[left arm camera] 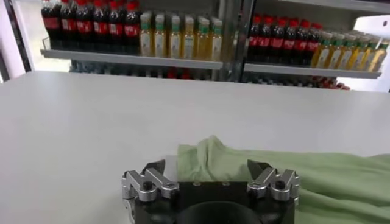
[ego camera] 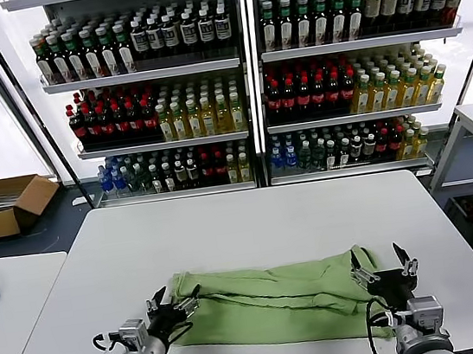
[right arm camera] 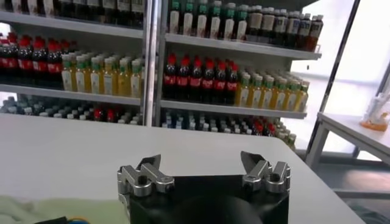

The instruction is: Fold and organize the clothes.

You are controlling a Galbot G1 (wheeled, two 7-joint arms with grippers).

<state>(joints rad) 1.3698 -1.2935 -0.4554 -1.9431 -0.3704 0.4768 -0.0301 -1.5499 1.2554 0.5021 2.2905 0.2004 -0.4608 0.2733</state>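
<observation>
One green polo shirt [ego camera: 275,303] lies folded into a long band on the white table [ego camera: 251,219], its ends just beside the spread, empty fingers of the left gripper [ego camera: 172,307] and right gripper [ego camera: 384,271], apparently between folds; next, each must grasp an end.

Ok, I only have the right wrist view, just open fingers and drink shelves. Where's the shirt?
Observer: The green polo shirt lies in a long band along the near edge of the table, its right end at the right gripper.
Operator: And the left arm?
Observer: The left gripper sits at the shirt's left end, open.
Operator: Holding fabric?
Observer: No. The left wrist view shows the cloth's edge just ahead of it, ungripped.
</observation>
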